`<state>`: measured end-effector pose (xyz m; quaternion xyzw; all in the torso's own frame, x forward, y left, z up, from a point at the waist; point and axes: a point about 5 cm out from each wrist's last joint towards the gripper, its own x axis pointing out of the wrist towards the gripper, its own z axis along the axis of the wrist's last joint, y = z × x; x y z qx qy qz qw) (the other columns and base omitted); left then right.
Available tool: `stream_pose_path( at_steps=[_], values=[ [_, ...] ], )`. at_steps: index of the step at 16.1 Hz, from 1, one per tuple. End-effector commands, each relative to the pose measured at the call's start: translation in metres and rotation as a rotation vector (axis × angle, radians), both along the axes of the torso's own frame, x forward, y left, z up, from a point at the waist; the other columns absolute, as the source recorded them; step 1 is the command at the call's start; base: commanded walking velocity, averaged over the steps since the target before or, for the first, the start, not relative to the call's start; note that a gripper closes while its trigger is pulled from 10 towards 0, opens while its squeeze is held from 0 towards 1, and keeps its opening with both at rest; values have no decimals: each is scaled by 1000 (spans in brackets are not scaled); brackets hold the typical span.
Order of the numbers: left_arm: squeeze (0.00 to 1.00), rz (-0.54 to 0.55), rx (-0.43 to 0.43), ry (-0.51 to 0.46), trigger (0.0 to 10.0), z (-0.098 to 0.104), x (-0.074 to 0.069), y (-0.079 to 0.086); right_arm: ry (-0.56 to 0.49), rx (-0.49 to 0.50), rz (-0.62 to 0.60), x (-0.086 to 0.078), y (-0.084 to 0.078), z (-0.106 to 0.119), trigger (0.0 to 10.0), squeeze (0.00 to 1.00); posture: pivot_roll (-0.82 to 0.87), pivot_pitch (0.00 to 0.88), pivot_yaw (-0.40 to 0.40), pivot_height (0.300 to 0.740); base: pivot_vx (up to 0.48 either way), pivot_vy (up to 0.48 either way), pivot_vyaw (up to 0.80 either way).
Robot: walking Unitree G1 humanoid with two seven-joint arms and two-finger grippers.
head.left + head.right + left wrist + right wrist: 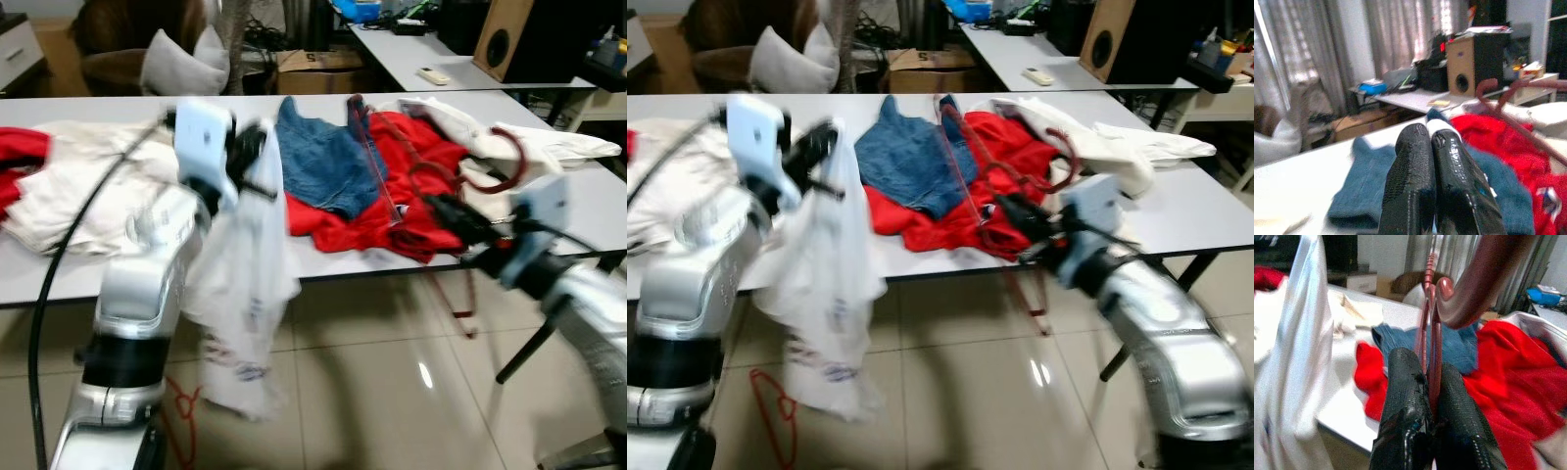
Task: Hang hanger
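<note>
1. Left gripper: fingers pressed together, pinching the top of a white garment. Garment hangs off the front worktop edge, down toward the floor. Keep the pinch firm and the arm high so the neck opening stays up and reachable.

2. Right gripper: fingers clamped on the thin rods of a dark red hanger. Hook curls up at approx. 12 o'clock from the grip; the body trails down past the worktop edge at approx. 6 o'clock. Hanger sits right of centre, over the red cloth.

3. Step in hand (judged): bring hanger and garment together. Recommended: lift hanger clear of the red cloth first, then swing toward 9 o'clock to the garment; feed one hanger end into the neck opening, not through the fabric. Move slowly; the views are motion-blurred.

4. Surroundings, left to right:
- pale cloth pile, far left of worktop;
- denim piece, centre, lying against the red cloth;
- white cloth, far right;
- second red hanger on the floor below the left arm.

5. Obstructions: red cloth lies directly under the held hanger; snag risk. Denim lies between the grippers. No rail or hook to hang on can be made out.
</note>
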<state>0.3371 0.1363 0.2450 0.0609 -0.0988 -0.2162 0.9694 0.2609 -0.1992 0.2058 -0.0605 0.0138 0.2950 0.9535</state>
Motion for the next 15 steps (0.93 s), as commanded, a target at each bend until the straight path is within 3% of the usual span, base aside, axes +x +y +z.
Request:
stream_pose_path(
  at_steps=[1, 4, 9, 12, 15],
  values=[
    [0, -3, 7, -38, 10000, 15, 8, 3, -5, -31, 83, -5, -1, 10, 10000, 0, -67, 0, -14, 710, 398, 0, 0],
    [0, 30, 46, -59, 10000, 34, 30, 12, 26, -115, 215, -18, -5, 18, 10000, 0, -70, 0, -11, 710, 399, 0, 0],
    [0, 54, 38, -86, 10000, 55, 52, 17, 40, -162, 366, -35, -14, 37, 10000, 0, -79, 0, -13, 710, 400, 0, 0],
    [0, 59, 42, -98, 10000, 58, 59, 15, 15, -140, 459, -43, -12, 51, 10000, 0, -82, 0, -20, 710, 398, 0, 0],
    [0, 43, 30, -134, 10000, 74, 64, 10, 31, -151, 519, -44, -6, 51, 10000, 0, -80, 0, -26, 710, 401, 0, 0]
  ],
)
